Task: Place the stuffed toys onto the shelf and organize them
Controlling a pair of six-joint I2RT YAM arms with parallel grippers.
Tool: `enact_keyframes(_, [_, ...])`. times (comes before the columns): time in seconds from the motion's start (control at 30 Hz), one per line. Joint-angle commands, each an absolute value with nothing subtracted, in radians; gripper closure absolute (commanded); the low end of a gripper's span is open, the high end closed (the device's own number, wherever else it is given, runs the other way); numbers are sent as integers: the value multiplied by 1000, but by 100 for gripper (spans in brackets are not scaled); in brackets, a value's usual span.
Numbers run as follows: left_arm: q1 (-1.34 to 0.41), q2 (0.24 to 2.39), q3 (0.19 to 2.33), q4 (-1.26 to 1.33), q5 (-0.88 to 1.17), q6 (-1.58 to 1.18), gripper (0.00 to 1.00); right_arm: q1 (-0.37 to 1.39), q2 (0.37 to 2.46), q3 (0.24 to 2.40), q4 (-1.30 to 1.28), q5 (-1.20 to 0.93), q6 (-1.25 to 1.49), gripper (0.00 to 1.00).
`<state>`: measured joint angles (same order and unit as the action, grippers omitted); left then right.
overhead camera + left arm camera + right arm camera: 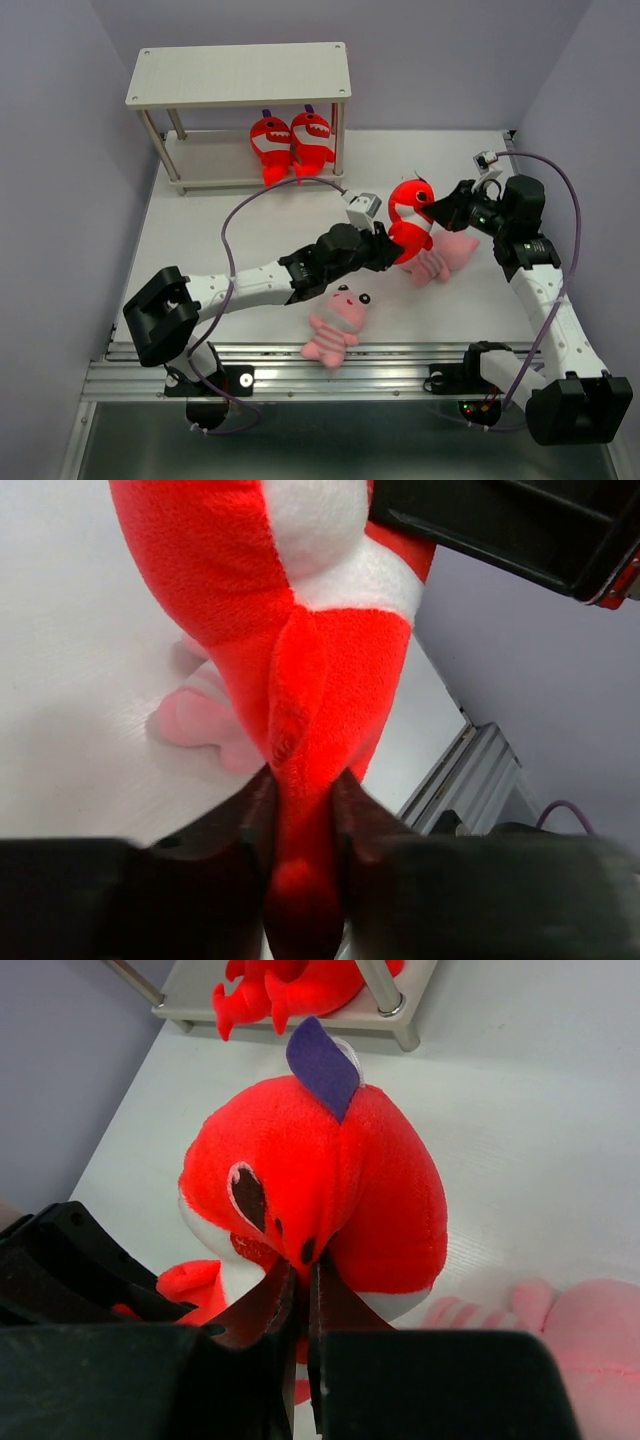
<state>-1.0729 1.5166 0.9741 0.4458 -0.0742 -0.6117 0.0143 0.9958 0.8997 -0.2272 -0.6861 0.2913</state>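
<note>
Two grippers share one red shark (410, 200) mid-frame: we see the left gripper (300, 805) clamped on a flap of its plush and the right gripper (303, 1275) pinched on its face. Two more sharks (272, 145) sit on the shelf (240, 75), lower tier, upper left; pink toys (338, 322) lie right of and below centre.

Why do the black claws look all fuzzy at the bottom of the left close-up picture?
Left wrist view: the left claw sits very near the lens, so its black body blurs; the red shark looks sharper. Right wrist view: fairly crisp edges on the right claw. Top view: everything looks sharp.
</note>
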Motion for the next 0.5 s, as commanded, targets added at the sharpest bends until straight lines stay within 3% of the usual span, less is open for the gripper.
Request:
enact_keyframes(0.0, [-1074,1474,1016,462,-144,-601,85,17,962,894,-193,-713,310,99])
enact_keyframes(0.03, [-1074,1470,1012,462,-147,-597,100,17,963,893,-193,-707,307,99])
enact_keyframes(0.1, [-1074,1448,997,462,-150,-577,100,17,963,890,-195,-698,299,98])
enact_keyframes(0.13, [-1074,1442,988,462,-150,-568,100,17,962,890,-193,-692,293,89])
enact_keyframes(0.2, [-1072,1408,959,460,-147,-529,100,17,959,891,-195,-690,273,81])
enact_keyframes(0.3, [-1052,1352,902,459,-124,-486,100,17,945,894,-195,-712,221,49])
enact_keyframes(0.33, [-1028,1335,885,456,-106,-482,100,17,943,896,-195,-709,212,18])
enact_keyframes(0.37, [-1013,1315,852,440,-101,-479,100,17,940,897,-196,-703,197,1])
enact_keyframes(0.47, [-957,1227,790,393,-75,-459,100,17,931,907,-199,-666,158,0])
